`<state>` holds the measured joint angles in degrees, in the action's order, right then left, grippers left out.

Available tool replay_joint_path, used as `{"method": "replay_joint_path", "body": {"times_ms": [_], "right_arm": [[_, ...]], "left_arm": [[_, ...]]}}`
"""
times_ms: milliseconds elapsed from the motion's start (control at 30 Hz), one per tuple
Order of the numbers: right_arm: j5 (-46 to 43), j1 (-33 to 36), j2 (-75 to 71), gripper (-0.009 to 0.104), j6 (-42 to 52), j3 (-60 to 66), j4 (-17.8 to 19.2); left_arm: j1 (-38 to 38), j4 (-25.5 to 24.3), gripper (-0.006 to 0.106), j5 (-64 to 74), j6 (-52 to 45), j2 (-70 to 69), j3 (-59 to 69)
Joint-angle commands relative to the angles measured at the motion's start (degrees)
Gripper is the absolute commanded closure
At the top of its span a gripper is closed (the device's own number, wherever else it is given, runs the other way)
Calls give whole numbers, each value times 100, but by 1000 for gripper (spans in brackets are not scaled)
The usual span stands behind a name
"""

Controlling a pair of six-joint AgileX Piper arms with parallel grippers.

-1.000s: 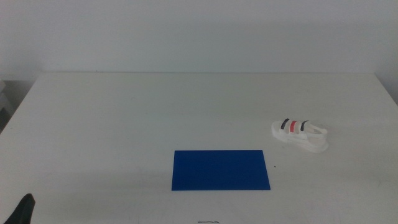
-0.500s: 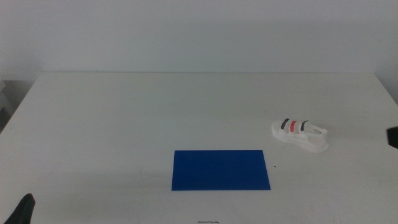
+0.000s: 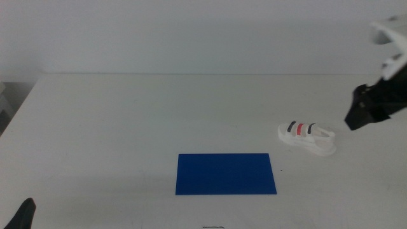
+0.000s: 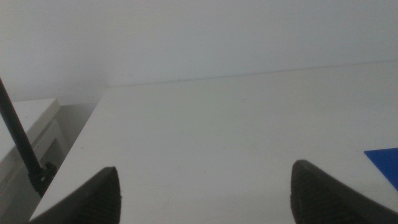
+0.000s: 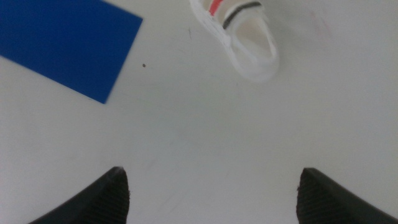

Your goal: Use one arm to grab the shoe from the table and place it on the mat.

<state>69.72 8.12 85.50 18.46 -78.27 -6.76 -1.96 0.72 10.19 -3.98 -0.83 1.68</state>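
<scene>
The white shoe [image 3: 306,137] with dark and red straps lies on the table [image 3: 127,114] at the right. The dark blue mat [image 3: 226,173] lies flat at the front middle, left of the shoe. My right arm [image 3: 381,95] reaches in from the right, and its gripper [image 3: 356,116] hangs above the table just right of the shoe. In the right wrist view the gripper [image 5: 212,173] is open and empty, with the shoe [image 5: 239,31] and the mat [image 5: 62,43] ahead of it. My left gripper [image 3: 24,216] waits at the front left corner, open [image 4: 204,169].
A small dark speck [image 3: 280,170] lies on the table between the mat and the shoe. A white wall stands behind the table's far edge. The left wrist view shows a black cable [image 4: 18,137] and a low white surface [image 4: 31,118] beside the table's left edge.
My right arm has come into view from the right and now hangs above the table just right of the shoe. The shoe, the mat and the left gripper have not moved.
</scene>
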Motion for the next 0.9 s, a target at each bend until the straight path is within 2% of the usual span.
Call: {"method": "replay_joint_path", "body": {"times_ms": [0, 200, 467, 867], "right_arm": [[-33, -35, 220, 1, 610, -478, -38], [-1203, -35, 968, 1, 2123, -607, -28], [-2160, -25, 1728, 1, 2197, -607, -127], [-2588, -25, 2643, 2, 2298, -607, -273]], "left_arm": [[-22, 32, 7, -470, 71, -100, -19], [-22, 32, 7, -470, 71, -100, -19], [-22, 32, 7, -470, 71, -100, -19], [-22, 32, 7, -470, 71, -100, -19]]}}
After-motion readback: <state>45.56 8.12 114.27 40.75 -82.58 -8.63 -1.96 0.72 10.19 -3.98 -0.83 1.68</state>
